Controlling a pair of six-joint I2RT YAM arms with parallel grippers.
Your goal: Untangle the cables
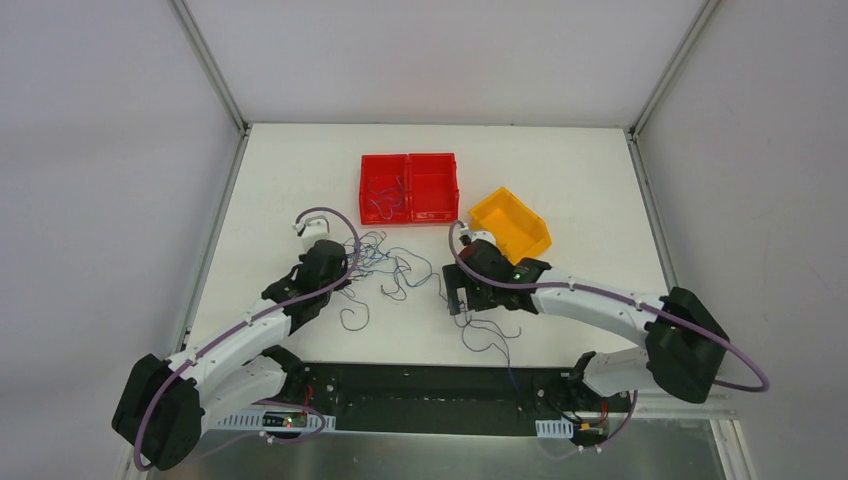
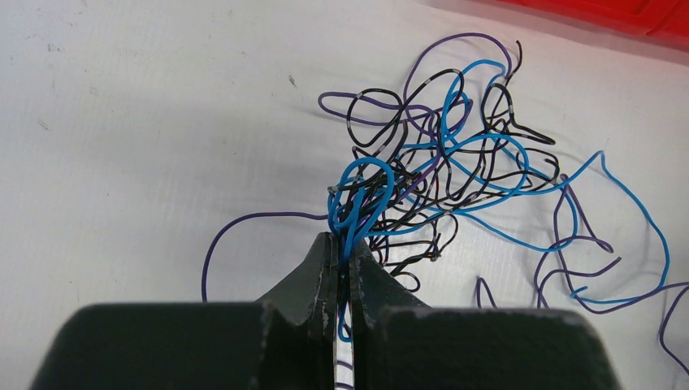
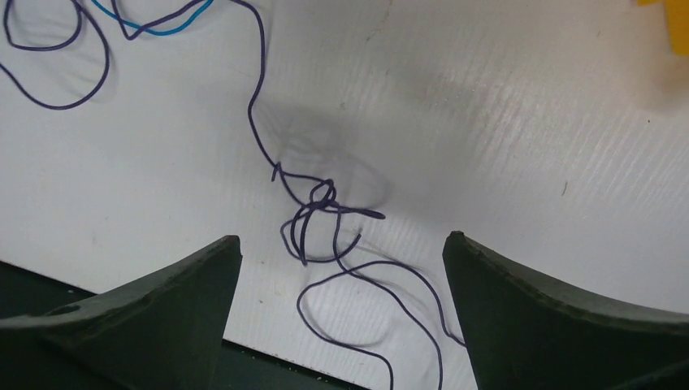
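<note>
Left gripper: jaws closed, pinching a bunch of blue loops at the near edge of the cables. The tangle of blue, purple and black strands fans from the fingertips toward one and two o'clock and lies on the white table.

Right gripper: jaws wide apart, holding nothing. It is poised over a knotted purple strand, which lies loose on the table between the fingers.

Seen from above, the main tangle sits at table centre between both grippers. A red two-compartment bin stands at twelve o'clock of it, with a few strands in its left half. A yellow bin stands between two and three o'clock, just beyond the right gripper.
</note>
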